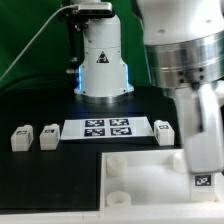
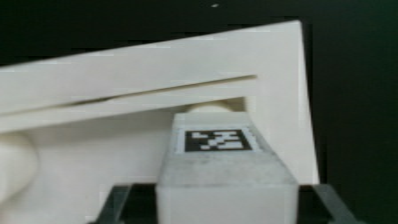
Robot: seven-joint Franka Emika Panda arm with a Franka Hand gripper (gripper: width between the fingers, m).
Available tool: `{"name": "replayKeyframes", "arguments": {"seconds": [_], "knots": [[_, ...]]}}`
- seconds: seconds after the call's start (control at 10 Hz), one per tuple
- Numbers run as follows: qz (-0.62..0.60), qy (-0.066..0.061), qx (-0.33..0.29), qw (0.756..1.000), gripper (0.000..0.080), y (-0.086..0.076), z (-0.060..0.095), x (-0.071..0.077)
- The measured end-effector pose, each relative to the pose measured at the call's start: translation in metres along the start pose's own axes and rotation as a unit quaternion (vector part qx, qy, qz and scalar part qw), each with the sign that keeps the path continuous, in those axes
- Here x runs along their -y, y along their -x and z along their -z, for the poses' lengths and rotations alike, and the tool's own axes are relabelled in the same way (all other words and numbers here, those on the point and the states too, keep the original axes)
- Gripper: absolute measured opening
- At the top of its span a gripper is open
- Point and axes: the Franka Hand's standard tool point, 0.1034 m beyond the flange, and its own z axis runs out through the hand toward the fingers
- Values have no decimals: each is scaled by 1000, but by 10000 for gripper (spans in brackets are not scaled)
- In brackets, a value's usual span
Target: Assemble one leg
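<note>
My gripper (image 1: pixel 203 150) is shut on a leg (image 1: pixel 203 180), a small white block with a black-and-white tag on its face. It holds the leg upright over the corner of the big white panel (image 1: pixel 140 185) at the exterior view's right. In the wrist view the leg (image 2: pixel 219 150) sits between the dark fingers (image 2: pixel 128 200) of the gripper (image 2: pixel 222 205). Its far end is over a round corner socket (image 2: pixel 217 103) of the panel (image 2: pixel 107 95). I cannot tell whether the leg touches the socket.
Two loose legs (image 1: pixel 21 138) (image 1: pixel 49 135) stand at the exterior view's left and another (image 1: pixel 165 129) is right of the marker board (image 1: pixel 107 128). The arm's base (image 1: pixel 100 65) stands behind the board. An open socket (image 1: pixel 118 160) shows on the panel's near-left corner.
</note>
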Motion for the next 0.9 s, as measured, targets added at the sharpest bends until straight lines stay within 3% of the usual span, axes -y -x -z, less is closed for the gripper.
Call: {"name": "replayKeyframes", "arguments": {"seconds": [0.3,0.7,0.8,0.9], "knots": [[-109,-4,-3,994,291,4,-2,-2],[-99,-5,-5,995,291,5,-2,-2],[-98,-5,-5,995,483,5,-2,-2],[-97,-5,-5,995,593,5,-2,-2]]}}
